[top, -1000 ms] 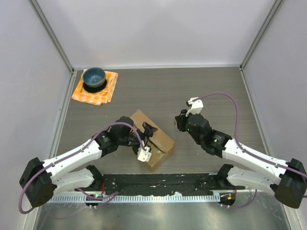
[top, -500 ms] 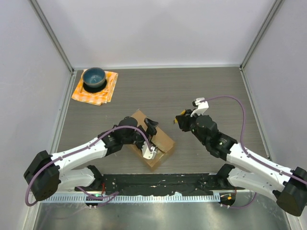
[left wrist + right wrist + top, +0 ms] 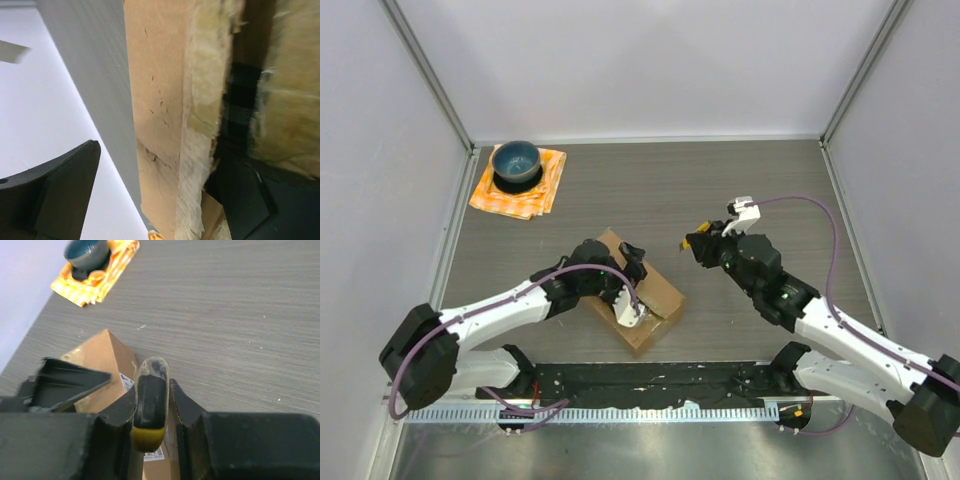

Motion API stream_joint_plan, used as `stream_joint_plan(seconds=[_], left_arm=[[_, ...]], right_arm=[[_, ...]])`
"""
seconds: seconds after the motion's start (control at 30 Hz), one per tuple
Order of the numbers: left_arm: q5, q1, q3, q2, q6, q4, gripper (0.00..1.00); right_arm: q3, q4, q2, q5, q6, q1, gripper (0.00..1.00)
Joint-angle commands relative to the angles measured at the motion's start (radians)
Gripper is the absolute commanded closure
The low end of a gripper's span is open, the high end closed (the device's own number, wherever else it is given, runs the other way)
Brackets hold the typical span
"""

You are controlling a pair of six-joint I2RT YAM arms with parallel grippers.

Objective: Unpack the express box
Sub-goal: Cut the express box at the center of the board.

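Left gripper [image 3: 636, 284] spread wide at express box [image 3: 663, 292] — right gripper [image 3: 151, 390] clamps black-yellow tool [image 3: 149, 432]

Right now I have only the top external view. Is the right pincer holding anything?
Observer: Yes. The right wrist view shows the right pincer shut on a slim tool with a dark body and a yellow end.
Operator: And the left pincer, over the express box?
Observer: In the left wrist view, the left pincer is wide open, with a cardboard panel of the express box between its fingers.
Operator: Is the top seam closed there?
Observer: No. That view shows a dark gap beside the ragged taped edge, so the seam has parted at that spot.
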Motion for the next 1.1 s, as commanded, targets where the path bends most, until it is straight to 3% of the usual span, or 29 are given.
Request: stream_joint_plan(seconds=[0.0,0.07,0.1,0.13,0.2,0.27,0.33,0.37,0.4,0.43,0.5,0.53,0.77,0.9,1.0,1.07], left_arm=[[-0.079,0.014,0.119,0.121,-0.018,-0.226,0.13],[-0.116,0.014,0.167,0.166,-0.024,-0.256,0.29],[-0.124,0.014,0.167,0.168,-0.099,-0.221,0.41],[-0.141,0.008,0.187,0.178,-0.150,-0.165,0.59],[-0.266,-0.007,0.248,0.216,-0.284,-0.165,0.69],[-0.424,-0.015,0.375,0.276,-0.528,-0.211,0.72],[-0.530,-0.015,0.536,0.381,-0.741,-0.371,0.79],[-0.663,-0.015,0.602,0.437,-0.809,-0.448,0.85],[-0.723,-0.005,0.677,0.492,-0.878,-0.537,0.99],[-0.772,0.012,0.831,0.566,-1.049,-0.731,1.00],[-0.771,0.095,0.964,0.707,-1.211,-0.952,1.00],[-0.770,0.121,1.035,0.730,-1.316,-0.979,1.00],[-0.724,0.258,1.184,0.737,-1.643,-1.016,1.00],[-0.684,0.261,1.261,0.714,-1.751,-1.070,1.00],[-0.601,0.270,1.235,0.675,-1.854,-1.073,1.00],[-0.441,0.313,1.215,0.634,-1.926,-1.070,1.00]], right_arm=[[0.021,-0.023,-0.107,0.009,0.005,-0.002,0.99],[0.018,-0.058,-0.142,0.021,0.003,-0.002,0.99],[0.016,-0.066,-0.161,0.027,0.000,-0.002,0.99],[0.018,-0.107,-0.199,0.035,-0.003,-0.002,0.99],[0.027,-0.132,-0.231,0.047,-0.015,-0.002,0.99],[0.036,-0.163,-0.268,0.061,-0.024,-0.002,0.99],[0.055,-0.186,-0.287,0.076,-0.046,-0.002,0.99],[0.064,-0.193,-0.293,0.084,-0.052,-0.002,0.99],[0.082,-0.198,-0.298,0.095,-0.067,-0.002,0.99],[0.090,-0.212,-0.302,0.104,-0.077,-0.002,0.99],[0.116,-0.223,-0.325,0.138,-0.089,-0.002,0.99],[0.122,-0.242,-0.333,0.147,-0.093,-0.002,0.99],[0.161,-0.309,-0.416,0.132,-0.095,0.000,0.99],[0.194,-0.263,-0.410,-0.041,-0.113,-0.002,0.99],[0.236,-0.202,-0.371,-0.160,-0.124,-0.002,0.99],[0.237,-0.131,-0.321,-0.365,-0.126,-0.002,0.99]])
